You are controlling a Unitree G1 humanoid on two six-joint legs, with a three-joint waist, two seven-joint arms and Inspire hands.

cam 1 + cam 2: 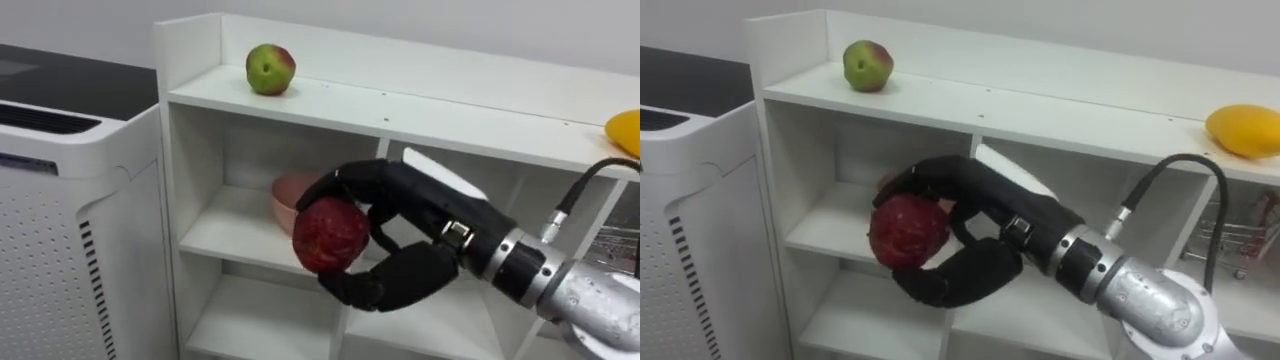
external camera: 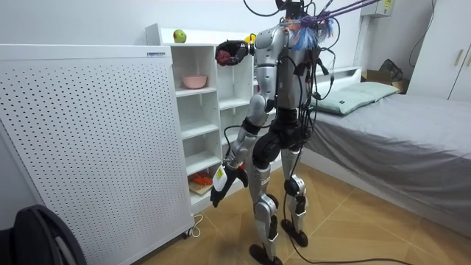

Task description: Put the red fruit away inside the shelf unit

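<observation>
The red fruit point(image 1: 330, 233) is off the shelves, held in the air just in front of the white shelf unit point(image 1: 420, 112), level with its upper compartment. The right hand point(image 1: 430, 215) grips it, with fingers curled over the top and thumb wrapped underneath; the arm enters from the lower right.

Directly behind the fruit, a pink bowl point(image 1: 288, 196) sits on the shelf board of the left upper compartment, partly hidden by the hand. On the unit's top board, a green apple point(image 1: 270, 68) with a red blush stands at the far left. A yellow fruit point(image 1: 625, 132) lies at the right end, well apart from the apple.

A white perforated cabinet point(image 1: 70, 230) stands against the unit's left side.

In the room view the robot stands upright facing the shelf unit, with a bed point(image 2: 397, 125) behind it. The left hand point(image 2: 221, 188) hangs low beside the thigh; it is open.
</observation>
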